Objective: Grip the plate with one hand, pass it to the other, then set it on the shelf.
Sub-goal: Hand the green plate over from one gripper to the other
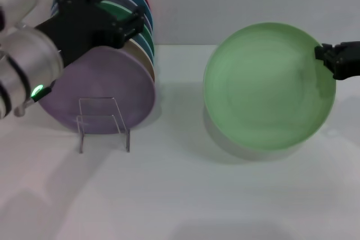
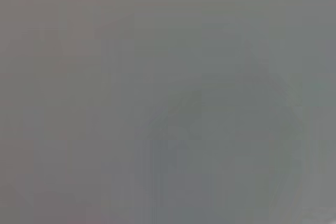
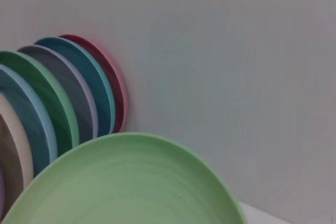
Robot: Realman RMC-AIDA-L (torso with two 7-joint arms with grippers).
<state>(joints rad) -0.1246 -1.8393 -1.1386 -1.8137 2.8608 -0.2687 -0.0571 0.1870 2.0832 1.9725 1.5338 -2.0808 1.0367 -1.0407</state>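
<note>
The pale mint-green plate is held off the white table at the right, tilted with its face toward me. My right gripper is shut on its right rim. The plate also fills the near part of the right wrist view. The shelf, a clear wire rack, stands at the left with a row of upright coloured plates, a lilac plate in front. My left gripper, on the arm with the green light, hovers open and empty in front of the tops of those plates. The left wrist view shows only grey blur.
The racked plates show in the right wrist view: red, teal, grey, green, blue and cream. The white table reaches to a pale wall behind. A gap of bare table lies between the rack and the held plate.
</note>
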